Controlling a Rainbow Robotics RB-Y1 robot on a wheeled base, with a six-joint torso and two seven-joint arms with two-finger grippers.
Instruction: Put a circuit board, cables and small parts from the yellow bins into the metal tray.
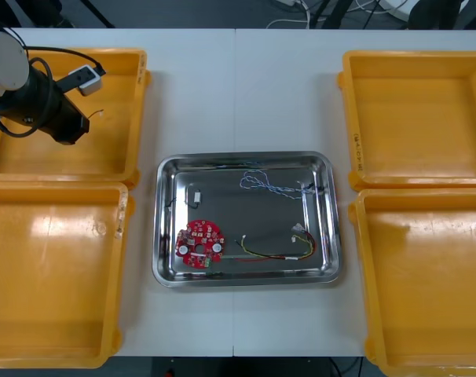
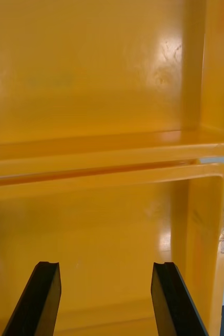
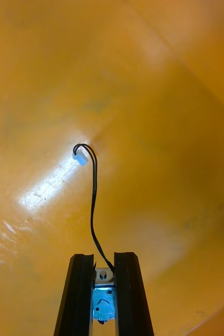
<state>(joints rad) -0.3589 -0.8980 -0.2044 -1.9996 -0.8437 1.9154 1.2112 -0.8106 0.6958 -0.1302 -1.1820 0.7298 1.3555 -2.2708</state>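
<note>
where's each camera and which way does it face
Front view: above the arms, looking steeply down at table, metal tray, yellow bins; left arm shows.
Left wrist view: on that wrist, facing the far left bin's floor; left claw shut on small metal part.
Right wrist view: on that wrist, facing the right bins; right claw open.
Front and left wrist share the far left bin.

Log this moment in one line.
left end effector: holds small metal part, over far-left yellow bin | right end effector: open, by right bins | metal tray: circuit board, cables
</note>
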